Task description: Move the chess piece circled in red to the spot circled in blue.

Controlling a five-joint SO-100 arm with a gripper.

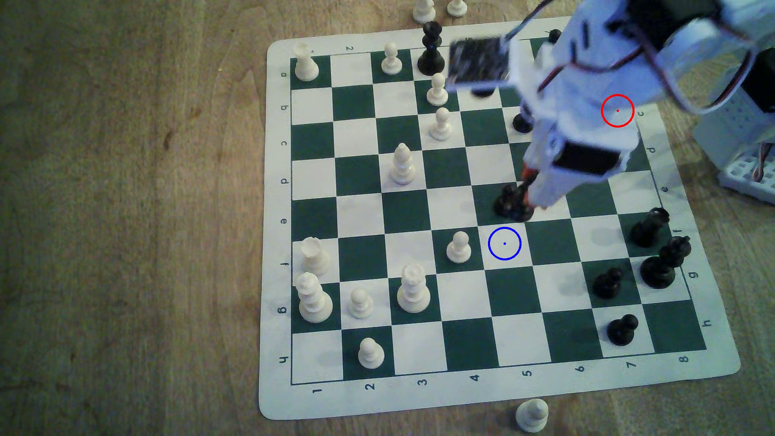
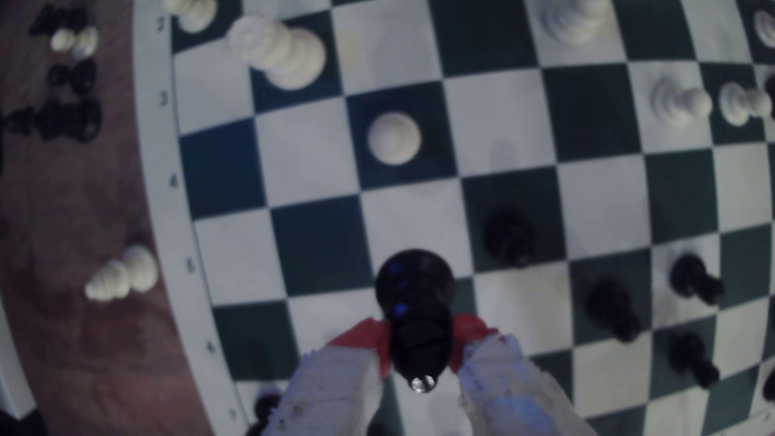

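One tool (image 2: 421, 341) clamped on black bishop (image 2: 415, 310), seemingly lifted, green-white chess mat (image 1: 461, 394), wood tabletop (image 1: 126, 209), blue-ringed square (image 1: 504, 243) near.

arm (image 1: 587, 105) hides the red ring's square, black pawn (image 1: 521, 121) half covered, wrist view blurred

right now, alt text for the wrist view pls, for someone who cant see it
The gripper, white with red fingertips, is shut on a black bishop, holding it above a green and white chessboard. A white pawn stands on a green square ahead, black pieces cluster to one side, and captured pieces lie on the wooden table.
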